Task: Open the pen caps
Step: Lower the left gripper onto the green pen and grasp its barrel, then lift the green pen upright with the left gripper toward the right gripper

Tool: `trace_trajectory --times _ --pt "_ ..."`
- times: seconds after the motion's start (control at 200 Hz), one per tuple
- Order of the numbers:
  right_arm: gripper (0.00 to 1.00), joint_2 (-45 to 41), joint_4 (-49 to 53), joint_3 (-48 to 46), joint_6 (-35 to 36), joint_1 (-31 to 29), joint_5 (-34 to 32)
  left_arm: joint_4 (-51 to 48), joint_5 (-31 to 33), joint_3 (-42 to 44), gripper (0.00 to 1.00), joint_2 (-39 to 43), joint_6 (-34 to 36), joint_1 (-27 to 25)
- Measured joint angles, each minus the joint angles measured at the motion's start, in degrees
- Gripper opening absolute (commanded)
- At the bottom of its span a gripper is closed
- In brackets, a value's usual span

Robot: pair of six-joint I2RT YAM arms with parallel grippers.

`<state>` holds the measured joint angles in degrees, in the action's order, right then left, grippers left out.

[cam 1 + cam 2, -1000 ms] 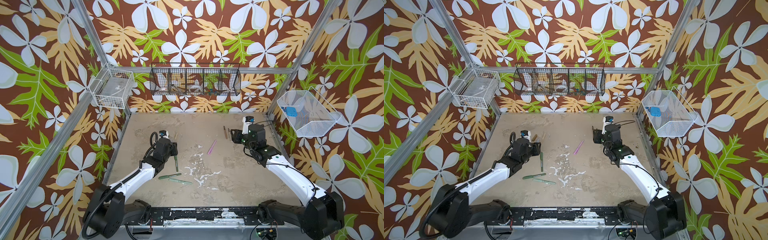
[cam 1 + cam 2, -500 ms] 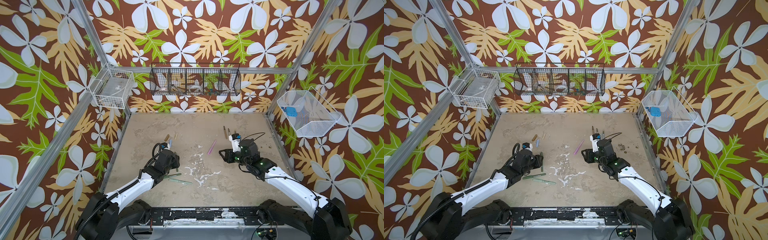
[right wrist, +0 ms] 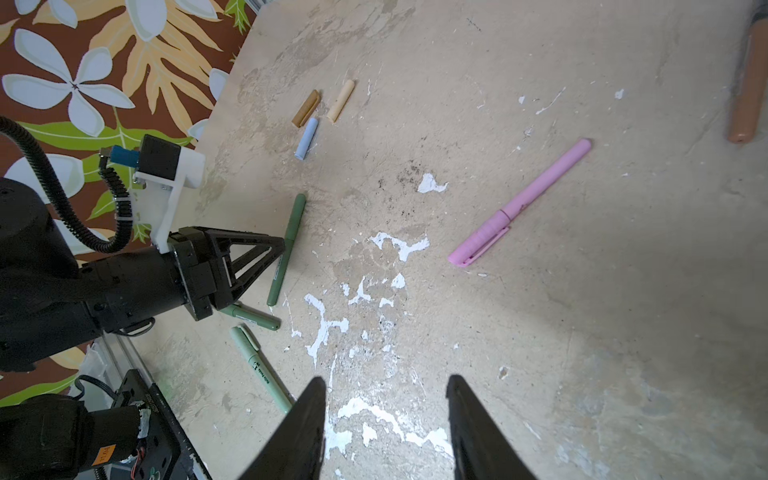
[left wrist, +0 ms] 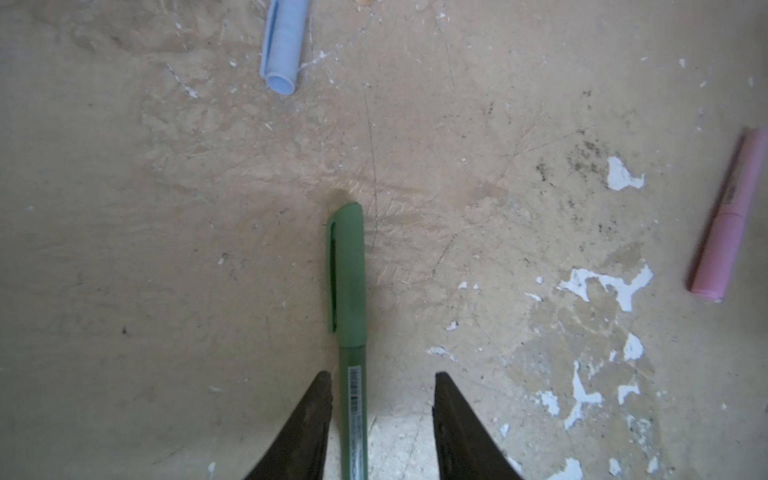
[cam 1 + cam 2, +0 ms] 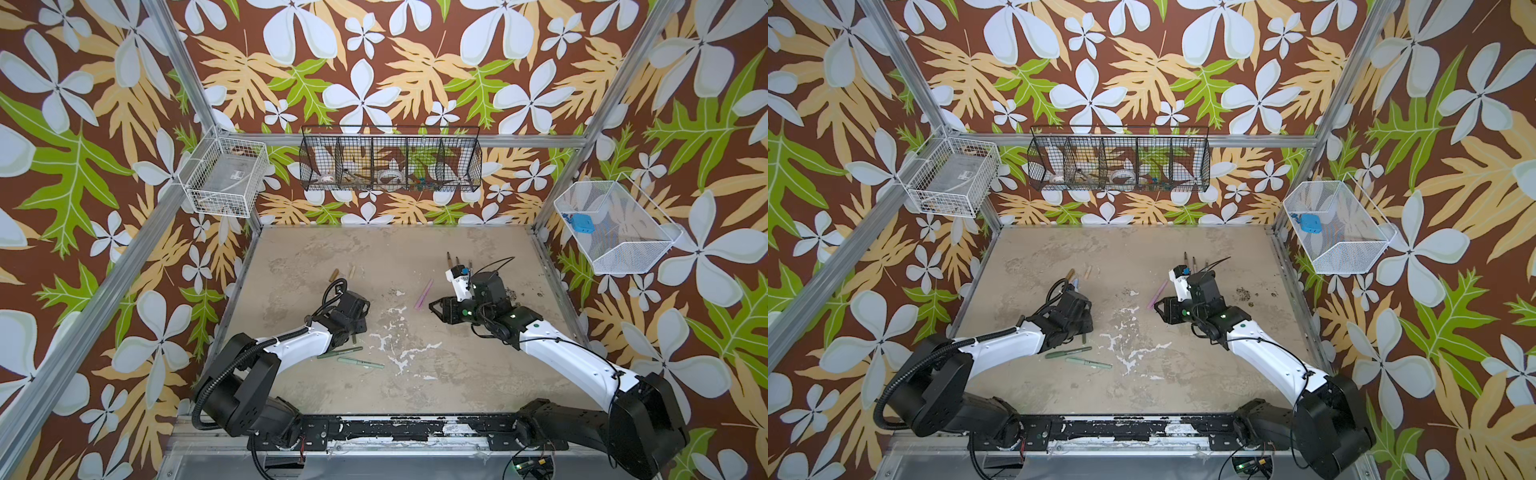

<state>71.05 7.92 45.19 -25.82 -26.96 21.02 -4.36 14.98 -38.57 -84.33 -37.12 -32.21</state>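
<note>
Green and capped, the pen lies on the table between the spread jaws of the left gripper, its barrel not yet pinched and its cap pointing away. The right gripper hangs spread and empty. Grasping looks to be the step in hand; next the left must close on the barrel and lift, so the right can pull the cap straight off.

On the table, three loose caps lie far left. Nearer, a capped pen lies between the fingers of the left gripper, with two more pens nearer still. A fourth capped pen lies mid-table, just left of the right gripper. The uncapped pens lie beyond it.
</note>
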Motion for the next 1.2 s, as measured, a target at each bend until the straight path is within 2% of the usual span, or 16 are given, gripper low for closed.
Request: trace_trajectory --times 0.355,0.736,0.846,0.981,1.201 --pt "0.47 2.2 -1.6 0.3 0.3 0.0 1.3 -2.7 2.9 -3.3 0.23 -5.5 1.0 -0.1" --pt "0.46 3.2 -2.4 0.3 -0.7 0.0 2.7 -2.6 3.2 -4.9 0.20 -8.6 1.5 -0.1" --pt "0.46 3.2 -2.4 0.3 -0.9 0.0 2.7 -2.0 3.9 -5.3 0.13 -9.4 1.7 -0.1" --pt "0.46 3.1 -2.3 0.3 -0.9 0.0 2.6 -2.1 3.9 -6.1 0.12 -9.7 2.6 -0.1" --pt "0.46 1.8 -2.3 0.2 -0.7 0.0 2.6 -5.2 2.8 -12.5 0.09 -6.6 5.4 -0.2"
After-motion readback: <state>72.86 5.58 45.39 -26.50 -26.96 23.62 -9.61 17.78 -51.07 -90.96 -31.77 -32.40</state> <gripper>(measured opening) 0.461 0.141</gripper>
